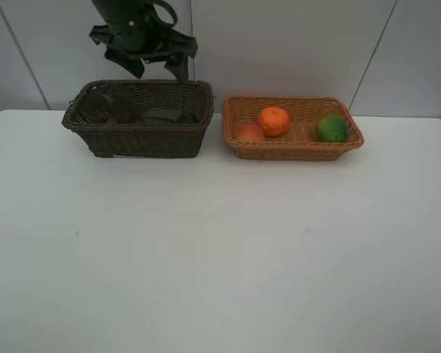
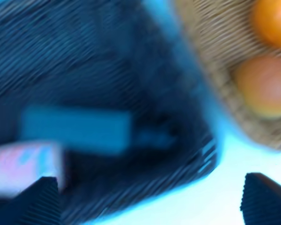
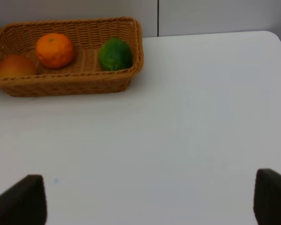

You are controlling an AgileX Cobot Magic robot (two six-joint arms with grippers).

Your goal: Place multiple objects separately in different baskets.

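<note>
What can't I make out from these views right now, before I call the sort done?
- Dark basket contents: in the exterior high view its near wall hides most of them, and the cup and bottles read only as dark shapes.
- Left wrist view: motion blur; black bottle and pink bottle have no readable detail.
- Right gripper: only the fingertips show, cut off by the frame's edge.

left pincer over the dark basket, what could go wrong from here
The left pincer hangs open just above the back rim of the dark basket; pulling away low might clip the rim and drag the basket. That basket stands close beside the tan basket, so a shove could knock it and roll the orange or lime. The left wrist view is blurred, so clearance is hard to judge.
</note>
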